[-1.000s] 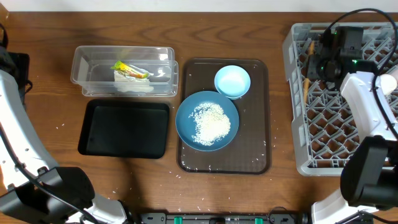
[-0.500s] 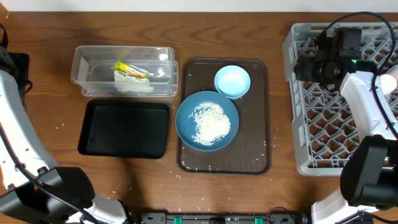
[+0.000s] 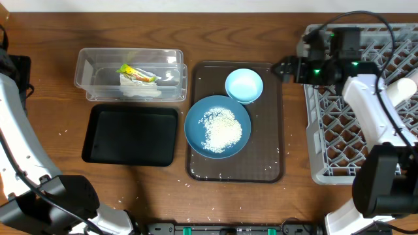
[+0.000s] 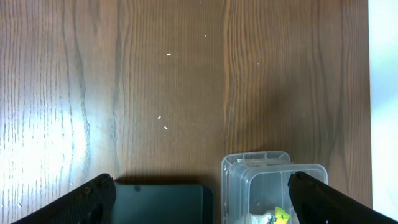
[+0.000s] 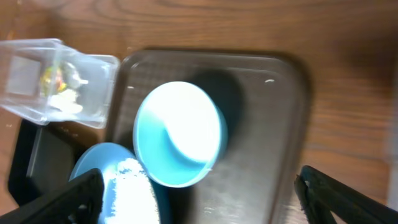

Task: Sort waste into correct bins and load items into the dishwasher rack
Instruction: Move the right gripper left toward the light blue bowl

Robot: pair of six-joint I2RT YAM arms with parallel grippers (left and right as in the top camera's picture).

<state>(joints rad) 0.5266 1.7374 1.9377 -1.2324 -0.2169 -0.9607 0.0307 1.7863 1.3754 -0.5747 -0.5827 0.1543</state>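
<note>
With the right gripper [image 3: 285, 68] open and empty just right of the light-blue bowl [image 3: 244, 85], an off-centre rim grasp can tip it onto the rice-laden dark-blue dish [image 3: 196, 117]; the left gripper [image 4: 199, 190] is likewise open.

wrapper [image 3: 136, 72]: yellow-green, crumpled, lying inside the tub.
paper [image 3: 140, 90]: white, crumpled, in the same tub, at 5 o'clock of the wrapper.
rice [image 3: 222, 128]: loose white heap, centred in the dish.
tub [image 3: 130, 52]: clear, rectangular, upright, at 10 o'clock of the dish.
tray [image 3: 130, 134]: black, shallow, flat, at 6 o'clock of the tub, just beside it.
dish [image 3: 193, 127]: dark blue, round, upright, at 9 o'clock of the rack.
bowl [image 3: 244, 85]: small, light blue, upright, at 1 o'clock of the dish, just beside it.
rack [image 3: 339, 150]: grey lattice crate, low walls.
</note>
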